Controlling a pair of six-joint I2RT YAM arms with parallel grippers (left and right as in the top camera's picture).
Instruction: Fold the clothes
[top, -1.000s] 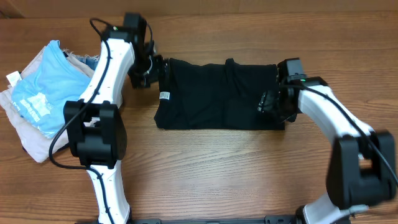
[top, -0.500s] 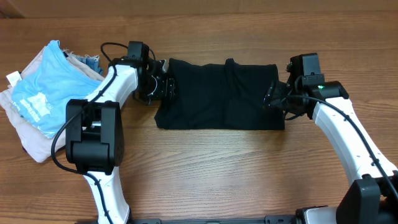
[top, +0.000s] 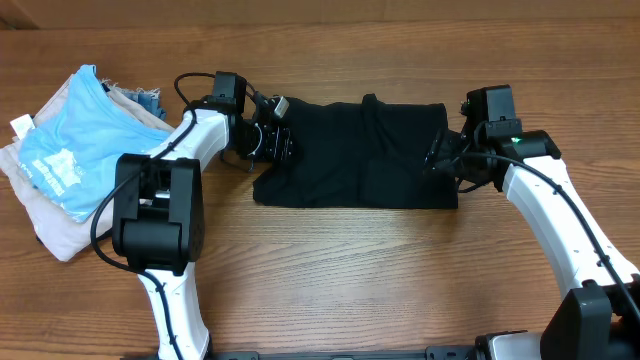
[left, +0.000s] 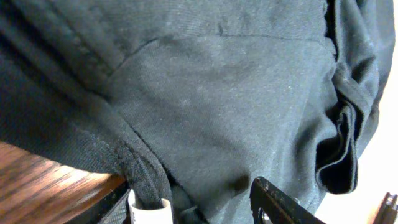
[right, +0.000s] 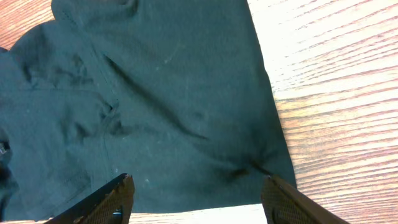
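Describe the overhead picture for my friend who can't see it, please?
A black shirt lies partly folded on a wooden table, with the left gripper at its collar end and the right gripper at the opposite end. At the table's far left, a light blue garment sits on a pale beige garment.

This looks like a robot lab bench. A wood-grain table (top: 330, 270) fills the overhead view, and two white-and-black arms, the left arm (top: 190, 135) and the right arm (top: 560, 225), rise from its near edge, with a loose cable (top: 95, 235) looping beside the left base. A shirt (top: 350, 150) lies near the far edge, a pile (top: 65, 150) of clothes at the left edge.
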